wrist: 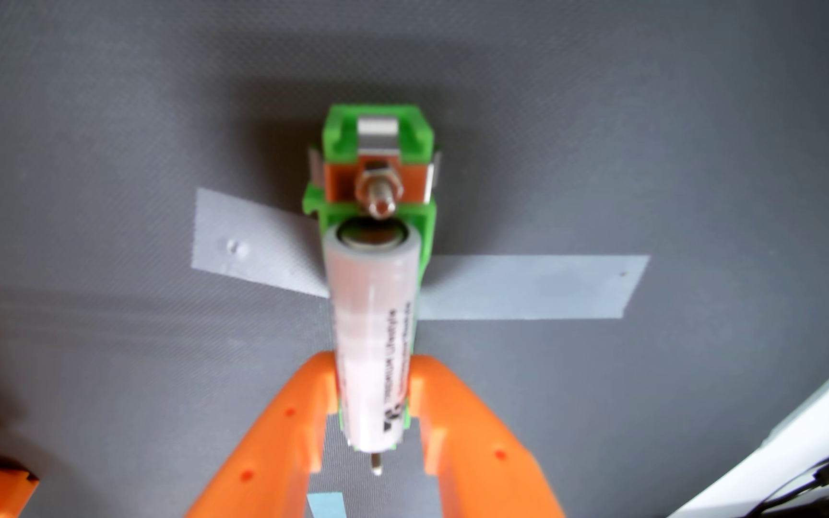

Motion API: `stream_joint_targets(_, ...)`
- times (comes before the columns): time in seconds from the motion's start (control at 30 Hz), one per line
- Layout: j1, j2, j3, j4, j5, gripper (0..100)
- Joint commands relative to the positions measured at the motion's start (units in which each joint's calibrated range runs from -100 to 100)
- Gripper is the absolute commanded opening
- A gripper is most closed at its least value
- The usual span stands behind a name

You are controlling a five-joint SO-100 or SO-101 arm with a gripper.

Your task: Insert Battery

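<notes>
1. One wrist view only; pic is somewhat blurred, so fine detail is limited.
2. The orange gripper (375,398) is seen entering from the bottom edge, w/ one finger on each side of the battery (375,338).
3. The battery, a pale cylinder w/ dark printed text along its side, is clamped between the two orange fingers (298,418) near its lower end; the jaws are narrowed onto it, pressing both its flanks.
4. The battery's long axis is seen running up the pic, its metal end cap pointed at the top of the frame.
5. The green holder (377,134) is seen behind and under the battery, on a grey mat (103,124). Green wall is visible along the battery's right side and at its lower end, so the battery is lined up w/ the holder's channel; whether it is fully seated can't be told.
6. A metal bolt w/ nut (380,192), set in an orange block, is seen just above the battery's top end, v. close to the cap; contact can't be confirmed.
7. A metal clip (377,134) is seen at the holder's far end.
8. Grey tape strips (532,286) are laid across the mat on both sides of the holder.
9. A thin metal pin (376,463) is seen just below the battery's lower end.
10. A white surface w/ black cable (801,478) is seen at bottom right.
</notes>
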Motion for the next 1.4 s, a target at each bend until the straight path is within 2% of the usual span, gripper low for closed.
stream_joint_targets(0.0, -0.1, -1.2, -0.2, -0.3, 0.1, 2)
stream_joint_targets(1.0, 0.0, -1.2, -0.2, -0.3, 0.1, 2)
stream_joint_targets(1.23, 0.0, -1.2, -0.2, -0.3, 0.1, 15)
stream_joint_targets(1.37, 0.0, -1.2, -0.2, -0.3, 0.1, 16)
